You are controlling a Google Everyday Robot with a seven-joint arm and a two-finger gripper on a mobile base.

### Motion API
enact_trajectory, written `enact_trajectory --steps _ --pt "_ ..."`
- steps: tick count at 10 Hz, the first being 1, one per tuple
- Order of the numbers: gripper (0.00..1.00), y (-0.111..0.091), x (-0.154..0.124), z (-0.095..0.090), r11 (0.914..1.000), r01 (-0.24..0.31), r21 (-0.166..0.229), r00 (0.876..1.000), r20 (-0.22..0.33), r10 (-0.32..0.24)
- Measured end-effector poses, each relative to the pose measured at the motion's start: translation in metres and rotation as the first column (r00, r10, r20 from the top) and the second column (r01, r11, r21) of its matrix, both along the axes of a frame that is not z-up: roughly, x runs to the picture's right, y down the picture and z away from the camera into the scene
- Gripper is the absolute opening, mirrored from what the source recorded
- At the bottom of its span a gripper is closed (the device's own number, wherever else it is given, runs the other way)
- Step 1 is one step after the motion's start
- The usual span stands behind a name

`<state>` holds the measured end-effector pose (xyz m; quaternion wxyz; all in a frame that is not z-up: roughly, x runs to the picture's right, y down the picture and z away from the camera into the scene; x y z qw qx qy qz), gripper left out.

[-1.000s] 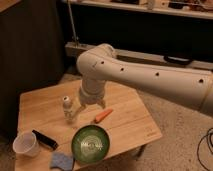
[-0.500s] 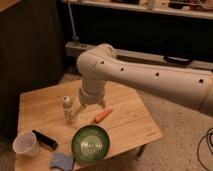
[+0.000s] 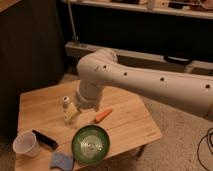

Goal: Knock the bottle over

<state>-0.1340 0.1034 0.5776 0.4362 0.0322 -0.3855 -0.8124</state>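
Bottle (image 3: 69,109) (upright) just beside gripper (image 3: 84,106)

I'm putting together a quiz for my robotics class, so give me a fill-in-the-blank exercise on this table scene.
1. The gripper hangs over the table, close beside the bottle, on its ____ side in the picture.
2. The bowl near the front edge is ____.
3. The sponge lying left of the bowl is ____.
Missing words: right, green, blue.
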Motion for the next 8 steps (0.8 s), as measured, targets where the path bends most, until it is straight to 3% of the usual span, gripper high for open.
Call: enact_trajectory --steps 2,3,6,8 --pt "0.65 -0.007 -0.031 0.01 0.9981 0.029 0.055 0.997 0.063 -0.032" --pt "0.53 -0.011 -0.054 0.019 0.9954 0.058 0.077 0.994 0.09 -0.065" --pt "0.24 -0.015 -0.103 0.045 0.9929 0.088 0.081 0.987 0.125 -0.098" --pt "0.05 -0.026 -0.138 0.05 0.985 0.127 0.117 0.978 0.152 -0.144"
